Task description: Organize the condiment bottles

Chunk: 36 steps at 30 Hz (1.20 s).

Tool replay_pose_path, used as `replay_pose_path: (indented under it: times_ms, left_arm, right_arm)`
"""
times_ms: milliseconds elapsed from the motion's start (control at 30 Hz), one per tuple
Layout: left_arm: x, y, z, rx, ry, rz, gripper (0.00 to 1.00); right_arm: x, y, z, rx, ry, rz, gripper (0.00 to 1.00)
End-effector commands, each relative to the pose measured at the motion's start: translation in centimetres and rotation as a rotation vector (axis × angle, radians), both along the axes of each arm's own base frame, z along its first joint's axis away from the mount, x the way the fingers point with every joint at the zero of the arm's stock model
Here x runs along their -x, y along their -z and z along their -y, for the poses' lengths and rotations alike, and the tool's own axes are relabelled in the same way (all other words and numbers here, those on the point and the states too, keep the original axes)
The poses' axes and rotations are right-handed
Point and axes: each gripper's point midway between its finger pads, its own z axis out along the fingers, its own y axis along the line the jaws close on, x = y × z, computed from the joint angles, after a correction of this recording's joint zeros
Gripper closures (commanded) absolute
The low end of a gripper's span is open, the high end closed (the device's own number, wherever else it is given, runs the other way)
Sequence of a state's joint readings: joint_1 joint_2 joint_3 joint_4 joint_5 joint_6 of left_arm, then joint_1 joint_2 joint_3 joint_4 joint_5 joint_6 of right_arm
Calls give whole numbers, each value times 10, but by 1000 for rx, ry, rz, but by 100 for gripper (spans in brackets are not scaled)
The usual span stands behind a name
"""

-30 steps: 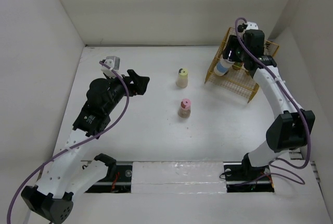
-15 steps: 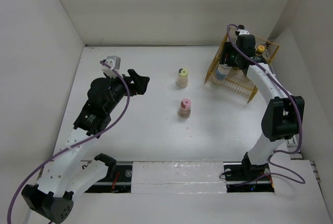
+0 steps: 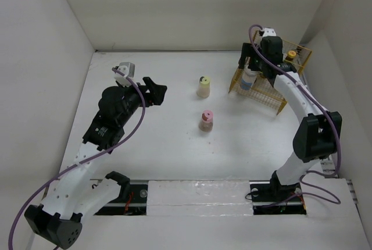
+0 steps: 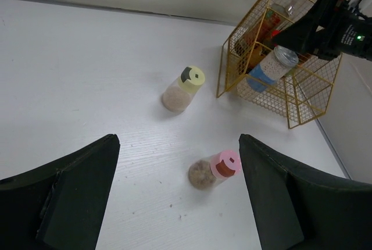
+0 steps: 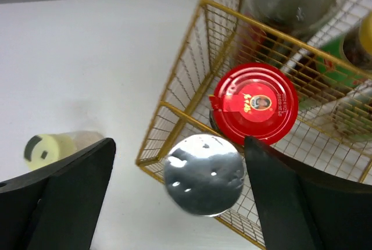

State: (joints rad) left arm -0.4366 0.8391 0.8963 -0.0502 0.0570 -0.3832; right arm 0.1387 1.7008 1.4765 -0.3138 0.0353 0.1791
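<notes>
So, the silver-lidded bottle (image 5: 202, 181) is seen in the yellow wire basket (image 3: 273, 96) at the bench's (image 3: 163, 145) 2 o'clock, with the red-lidded jar (image 5: 253, 102) at its 1 o'clock. On the right gripper (image 5: 179, 142) the jaws are spread wide either side of that lid, clear of it. On the left gripper (image 4: 177, 139) the jaws are held apart with nothing between them. The pink-capped bottle (image 3: 206, 120) and the yellow-capped bottle (image 3: 203, 86) are found mid-bench.

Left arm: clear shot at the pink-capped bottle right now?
Probably yes. The left gripper is open, and only bare table lies between it and the pink-capped bottle; the yellow-capped bottle stands apart, farther back.
</notes>
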Motion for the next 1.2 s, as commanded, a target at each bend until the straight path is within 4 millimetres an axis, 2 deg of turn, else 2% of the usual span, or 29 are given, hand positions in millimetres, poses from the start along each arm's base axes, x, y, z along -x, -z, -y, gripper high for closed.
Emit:
replay_pose_path:
  times_ms: [0, 33, 67, 100, 167, 200, 233, 267, 333, 367, 433, 467, 500, 633, 800, 933, 1000, 1033, 1167]
  left_arm:
    - [-3, -17, -2, 11, -15, 50, 20]
    - [-3, -17, -3, 11, -16, 50, 20]
    - [-3, -17, -3, 11, -16, 50, 21]
    - [-1, -20, -3, 15, -16, 58, 21]
    - [-1, -20, -3, 15, -16, 58, 25]
    - [-1, -20, -3, 15, -16, 58, 26]
    - [-3, -17, -2, 11, -16, 48, 27]
    - [-2, -17, -1, 12, -6, 48, 30]
    - [-1, -17, 1, 13, 4, 47, 36]
    - [-1, -17, 1, 13, 4, 47, 39]
    - [-2, -17, -1, 12, -6, 48, 39]
    - [-2, -17, -1, 12, -6, 48, 39]
    - [-2, -17, -1, 12, -6, 48, 39]
    - [-2, -17, -1, 12, -6, 48, 34]
    - [-2, -17, -1, 12, -6, 48, 34]
    - [-2, -17, -1, 3, -5, 52, 34]
    - [-2, -17, -1, 3, -5, 52, 34]
    - [-1, -20, -4, 6, -16, 60, 34]
    - [-1, -20, -2, 7, -7, 60, 34]
  right_arm:
    - [15, -106, -49, 17, -103, 338, 19]
    - [15, -106, -50, 17, -104, 338, 19]
    - [19, -106, -60, 30, -120, 353, 32]
    - [26, -99, -89, 45, -184, 363, 63]
    - [30, -85, -118, 53, -248, 345, 75]
    - [31, -75, -131, 60, -285, 327, 75]
    - [35, -61, -147, 65, -320, 296, 68]
    - [31, -41, -160, 69, -351, 258, 59]
    - [28, -21, -171, 77, -377, 214, 36]
    - [26, -5, -174, 84, -391, 173, 17]
    - [25, 4, -180, 71, -405, 148, 6]
    - [22, 0, -184, 63, -414, 157, 1]
    - [21, 14, -186, 69, -424, 121, 1]
    - [15, 36, -191, 83, -437, 56, 1]
    - [-1, 45, -200, 86, -434, 52, 7]
    - [-17, 45, -200, 87, -414, 71, 24]
    - [-24, 50, -196, 93, -405, 48, 24]
    - [-24, 49, -195, 100, -397, 40, 24]
    - [-17, 66, -187, 124, -383, -5, 19]
